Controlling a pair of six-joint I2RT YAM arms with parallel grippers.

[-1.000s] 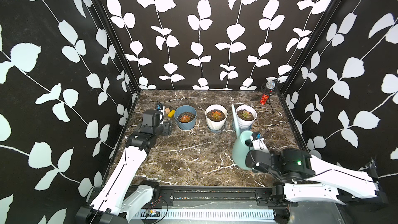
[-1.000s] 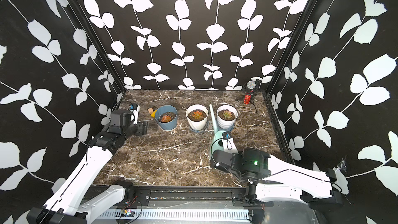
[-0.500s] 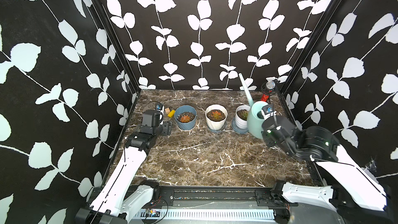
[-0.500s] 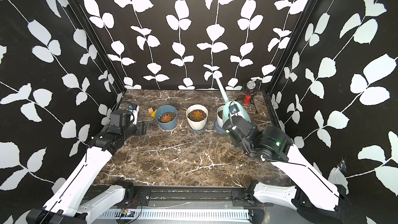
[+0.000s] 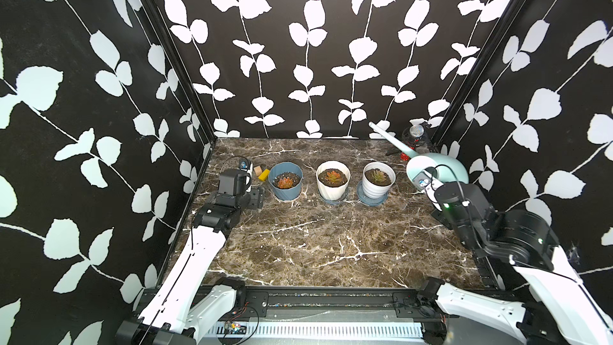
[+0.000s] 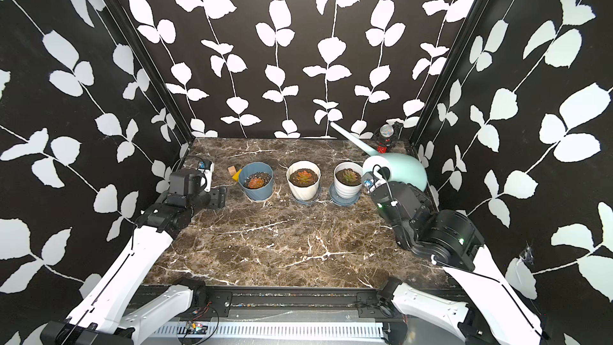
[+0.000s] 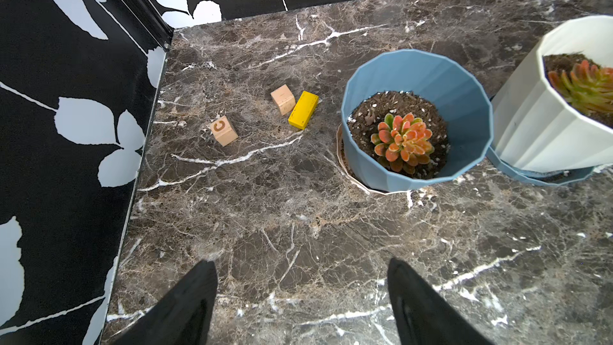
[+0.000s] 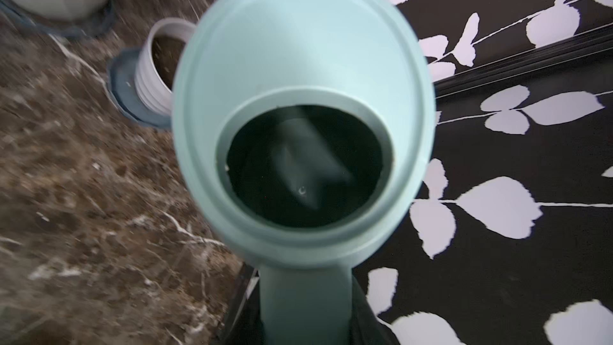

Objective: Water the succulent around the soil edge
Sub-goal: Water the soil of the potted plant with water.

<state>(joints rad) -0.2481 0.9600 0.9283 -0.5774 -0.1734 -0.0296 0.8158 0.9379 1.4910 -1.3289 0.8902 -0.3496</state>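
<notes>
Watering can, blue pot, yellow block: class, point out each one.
watering can (image 5: 451, 162): in a top view, on its rounded body.
blue pot (image 7: 414, 71): left wrist view, on its inner wall.
yellow block (image 7: 303, 109): left wrist view, on its top face.

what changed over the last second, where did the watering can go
The right tool, shut on the watering can, lifted it from the front of the table and carried it back and to the right. It is now held right of the rightmost white pot, with the spout pointing up toward the back-left. The left tool stayed open near the blue pot; nothing else moved.
</notes>
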